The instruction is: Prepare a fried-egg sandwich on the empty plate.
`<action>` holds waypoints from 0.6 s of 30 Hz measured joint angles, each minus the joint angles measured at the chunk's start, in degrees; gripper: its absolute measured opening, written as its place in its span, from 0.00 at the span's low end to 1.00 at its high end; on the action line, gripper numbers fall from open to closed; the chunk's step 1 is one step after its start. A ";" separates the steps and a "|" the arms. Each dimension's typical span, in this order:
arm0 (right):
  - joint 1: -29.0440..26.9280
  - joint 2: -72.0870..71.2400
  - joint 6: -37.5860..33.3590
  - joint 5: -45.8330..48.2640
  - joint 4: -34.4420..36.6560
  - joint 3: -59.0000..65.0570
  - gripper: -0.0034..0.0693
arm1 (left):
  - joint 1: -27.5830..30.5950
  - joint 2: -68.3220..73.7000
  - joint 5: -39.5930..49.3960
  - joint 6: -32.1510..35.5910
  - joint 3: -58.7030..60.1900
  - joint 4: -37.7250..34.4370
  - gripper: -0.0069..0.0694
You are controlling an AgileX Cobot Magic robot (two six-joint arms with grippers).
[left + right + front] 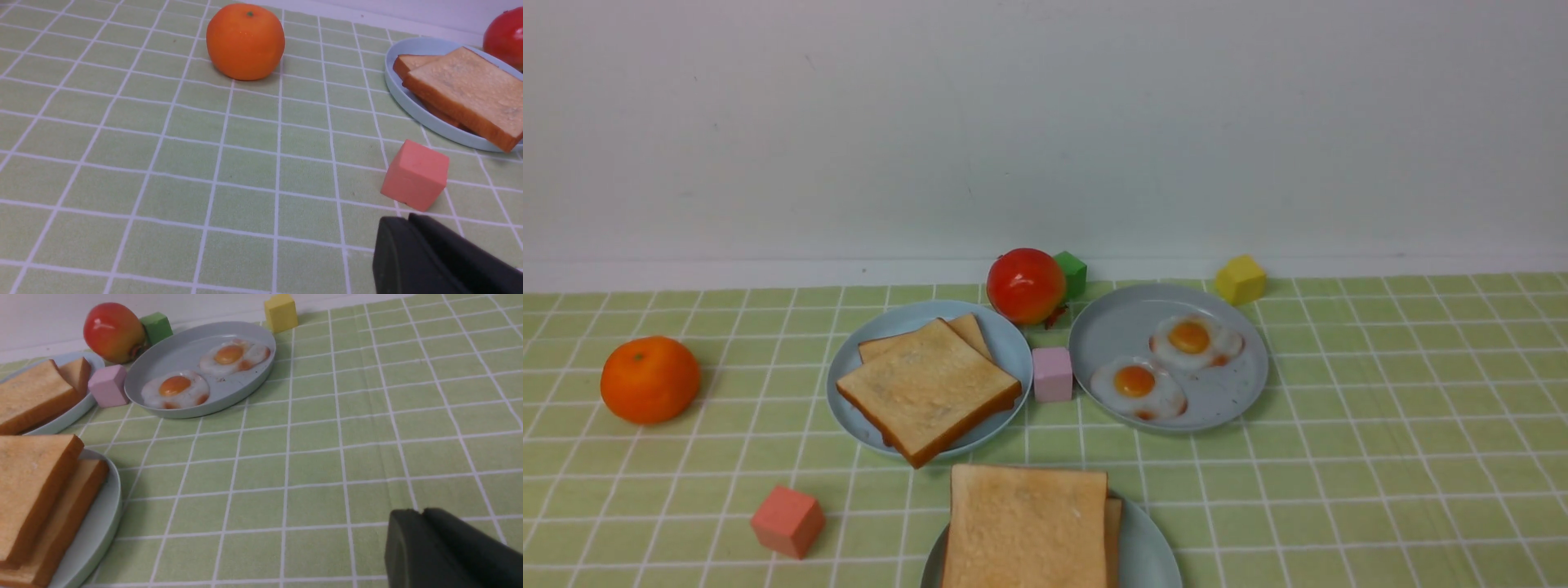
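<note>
Black and blunt, your left end effector (pixel 408 222) shows in the left wrist view with its fingers pressed together, gripping nothing and hanging over bare green checked cloth on the tabletop (pixel 1380 457); just beyond its tip sits a salmon-pink cube (pixel 415 175), and farther off an orange (pixel 245 41). Your right end effector (pixel 423 516) looks the same in the right wrist view: fingers together, nothing in them, above open cloth well apart from any plate. Neither arm appears in the front view. The fried-egg sandwich (pixel 1029 527) lies on the pale aqua-green plate (pixel 1147 551) at the near edge of the front view, its top toast slice sitting skewed over the lower one; you cannot see an egg between them from any view. Behind it to the left, a light-blue plate (pixel 1009 343) carries two loose toast slices (pixel 927 388), stacked and offset. To the right, a grey-blue plate (pixel 1111 331) holds two fried eggs (pixel 1139 388) side by side. A pink cube (pixel 1052 374) stands between those two plates, with a red-orange fruit (pixel 1025 286), a green cube (pixel 1072 272) and a yellow cube (pixel 1241 280) near the wall.
</note>
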 joint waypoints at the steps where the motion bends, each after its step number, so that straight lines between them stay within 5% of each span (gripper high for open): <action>1: -0.03 0.00 0.00 0.00 0.00 0.00 0.13 | 0.00 0.00 0.00 0.00 0.00 0.00 0.13; 18: -0.03 0.00 0.00 0.00 0.00 0.00 0.17 | 0.00 0.00 0.05 0.00 0.00 0.04 0.14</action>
